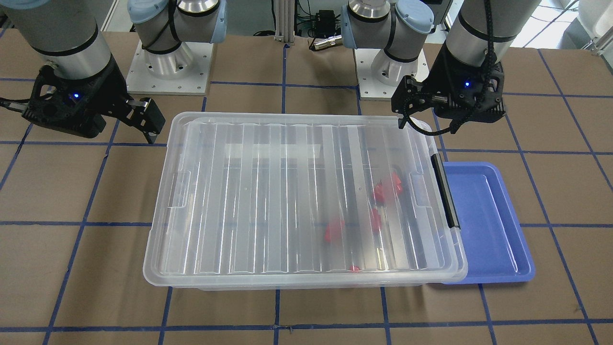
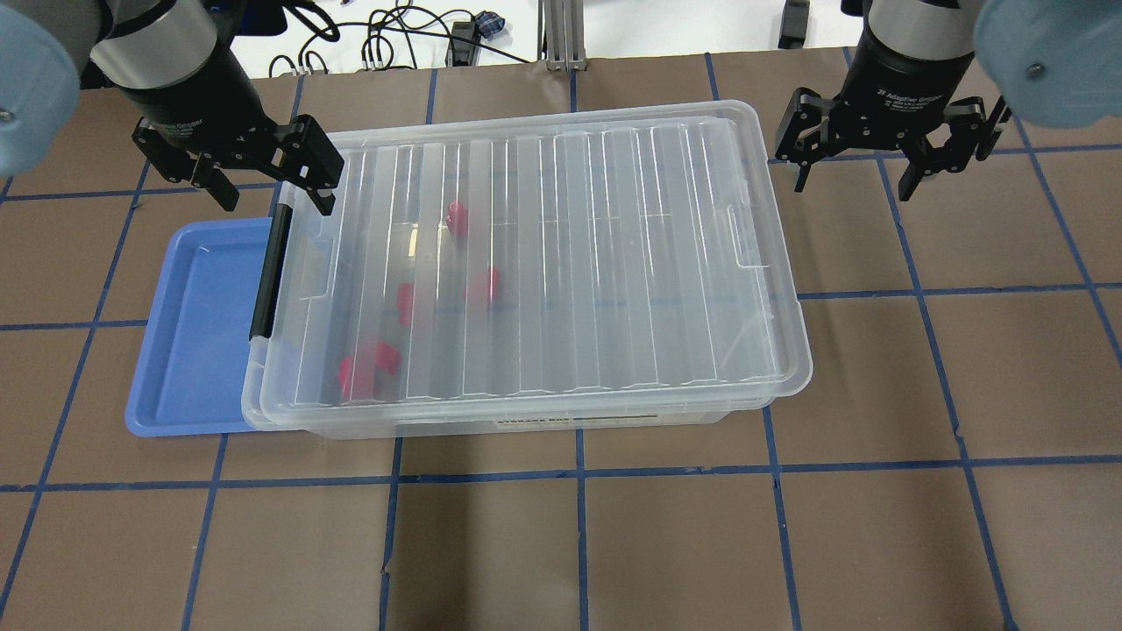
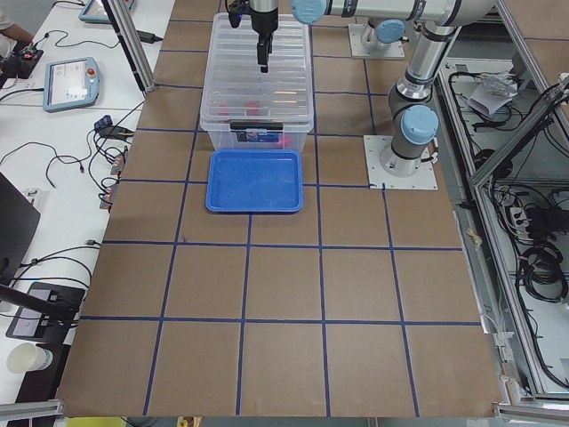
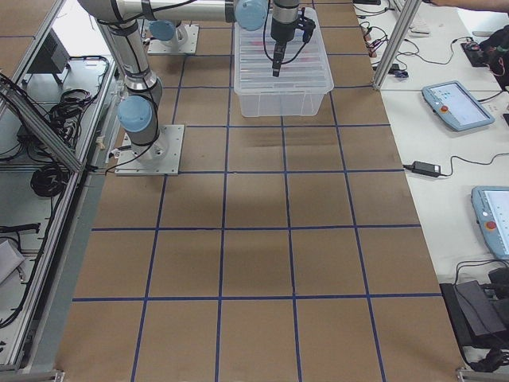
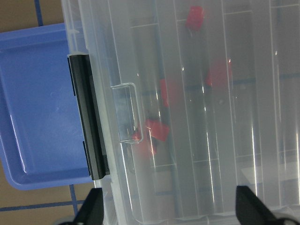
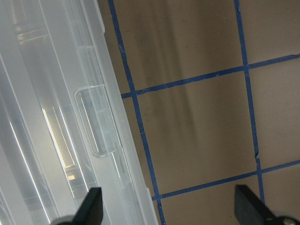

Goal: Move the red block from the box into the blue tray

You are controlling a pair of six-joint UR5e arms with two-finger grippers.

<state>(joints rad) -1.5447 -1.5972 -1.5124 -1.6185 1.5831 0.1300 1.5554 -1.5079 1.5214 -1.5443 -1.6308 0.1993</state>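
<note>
The clear box [image 2: 561, 263] lies mid-table with its ribbed lid shut and its black latch bar [image 2: 269, 272] facing the blue tray [image 2: 197, 324]. The tray is empty and touches that end of the box. Several red blocks [image 2: 456, 215] lie inside the box, blurred through the lid [image 1: 388, 188] [image 5: 157, 131]. My left gripper [image 2: 273, 197] is open and empty. It hovers over the latch-end far corner of the box. My right gripper [image 2: 853, 186] is open and empty. It hovers over bare table beyond the box's other short end [image 6: 98, 122].
The table is brown paper with a blue tape grid [image 2: 578, 473]. The two arm bases [image 1: 167, 62] [image 1: 388, 67] stand behind the box. Bare table lies on the operators' side and to my right [image 2: 964, 377]. Side benches hold tablets and cables [image 4: 453, 103].
</note>
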